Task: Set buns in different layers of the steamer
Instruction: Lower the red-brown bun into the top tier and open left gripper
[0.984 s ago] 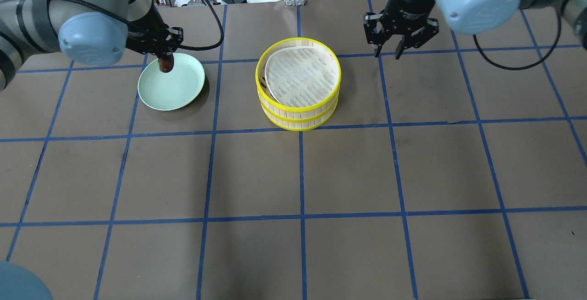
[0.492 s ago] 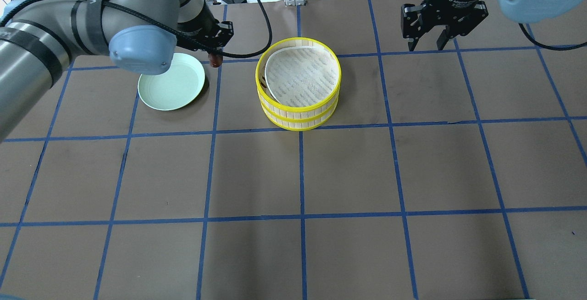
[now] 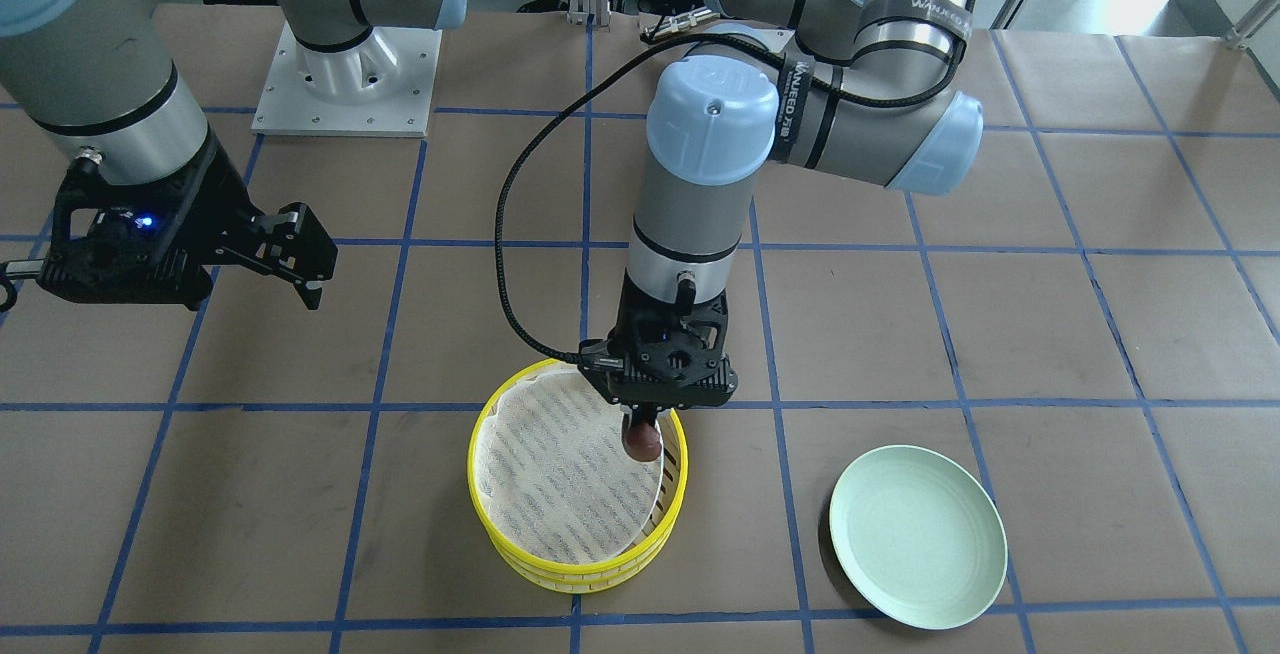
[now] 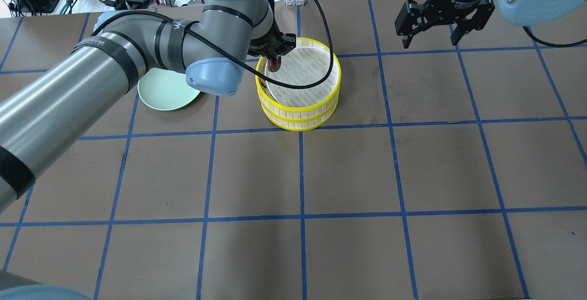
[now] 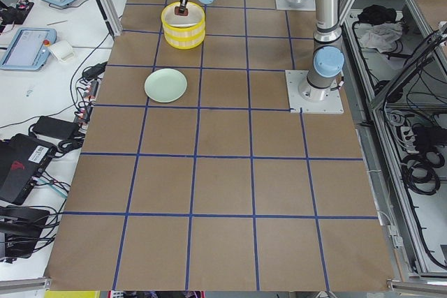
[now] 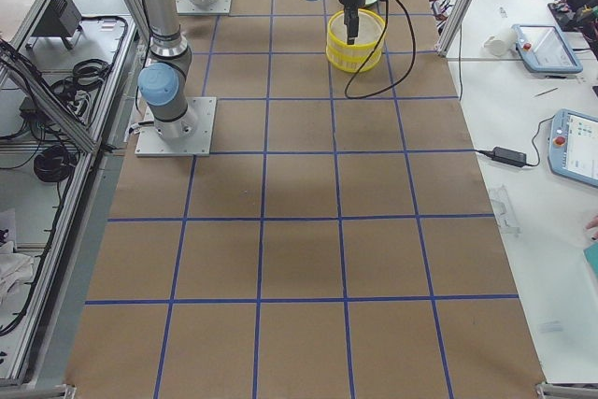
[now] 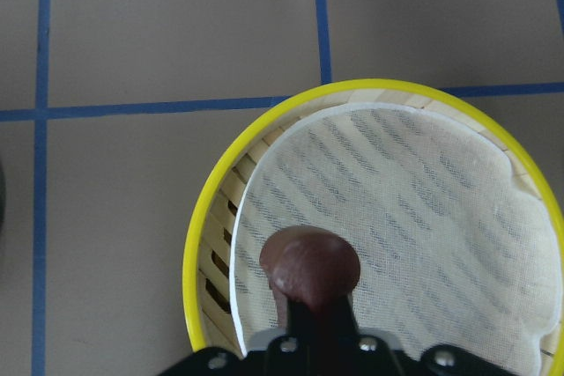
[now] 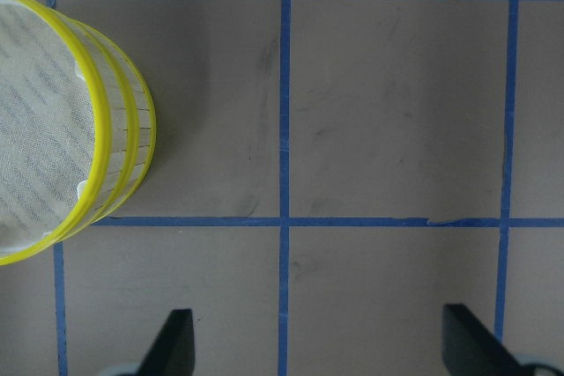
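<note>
The two yellow-rimmed steamer layers (image 4: 299, 107) stand stacked on the table, the top one lined with white mesh (image 4: 300, 77); they also show in the front view (image 3: 575, 564) and the left wrist view (image 7: 198, 244). My left gripper (image 4: 274, 63) is shut on the dark reddish-brown bun (image 3: 643, 439) and holds it just above the top layer's edge nearest the plate; the bun also shows in the left wrist view (image 7: 308, 266). My right gripper (image 4: 430, 39) is open and empty, hovering beyond the steamer on the other side (image 3: 290, 264). The cream-white bun is out of view.
The pale green plate (image 4: 167, 91) lies bare beside the steamer (image 3: 918, 536), partly under my left arm's elbow (image 4: 211, 73). Blue tape lines grid the brown table. A black cable (image 3: 510, 264) hangs from the left wrist.
My left gripper carried the brown bun from beside the plate rightward to over the steamer's top layer. The right gripper shifted only slightly.
</note>
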`<state>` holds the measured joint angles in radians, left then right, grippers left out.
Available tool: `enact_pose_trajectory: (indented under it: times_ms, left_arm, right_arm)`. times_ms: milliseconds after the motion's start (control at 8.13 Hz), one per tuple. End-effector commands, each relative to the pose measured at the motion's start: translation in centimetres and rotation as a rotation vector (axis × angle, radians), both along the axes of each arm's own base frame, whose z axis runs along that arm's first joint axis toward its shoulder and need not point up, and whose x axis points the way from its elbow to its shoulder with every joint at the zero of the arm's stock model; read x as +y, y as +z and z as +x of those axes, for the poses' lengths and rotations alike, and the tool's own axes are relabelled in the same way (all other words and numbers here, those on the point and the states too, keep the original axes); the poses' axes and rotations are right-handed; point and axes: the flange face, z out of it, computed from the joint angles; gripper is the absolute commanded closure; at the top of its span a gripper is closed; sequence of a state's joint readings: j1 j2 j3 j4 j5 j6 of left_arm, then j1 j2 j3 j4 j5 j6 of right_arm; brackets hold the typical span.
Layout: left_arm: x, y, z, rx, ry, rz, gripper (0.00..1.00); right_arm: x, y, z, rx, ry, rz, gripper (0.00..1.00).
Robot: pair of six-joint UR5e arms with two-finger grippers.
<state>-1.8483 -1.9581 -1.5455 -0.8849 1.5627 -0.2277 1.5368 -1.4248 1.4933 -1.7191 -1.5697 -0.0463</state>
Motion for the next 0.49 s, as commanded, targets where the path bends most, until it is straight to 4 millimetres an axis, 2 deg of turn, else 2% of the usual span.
enact_pose_trajectory:
  times_ms: [0,123,246,369]
  left_arm:
    - [-0.6,-2.3,-1.2,0.004,-0.033,0.008,0.88]
    - [-0.6,-2.4,-1.0,-0.010,-0.038,0.007,0.86]
    - [-1.0,-3.2,-0.8,-0.022,-0.027,0.014,0.75]
    - [-1.4,-4.6,-0.6,-0.043,-0.014,0.031,0.69]
  right_arm:
    - [0.3,0.8,0.0,0.004,0.007,-0.021,0.00]
    - [0.3,0.5,0.0,0.001,0.008,-0.015,0.00]
    - [0.3,0.4,0.2,-0.007,0.010,-0.016,0.00]
    - [0.2,0.3,0.2,-0.009,0.010,-0.011,0.00]
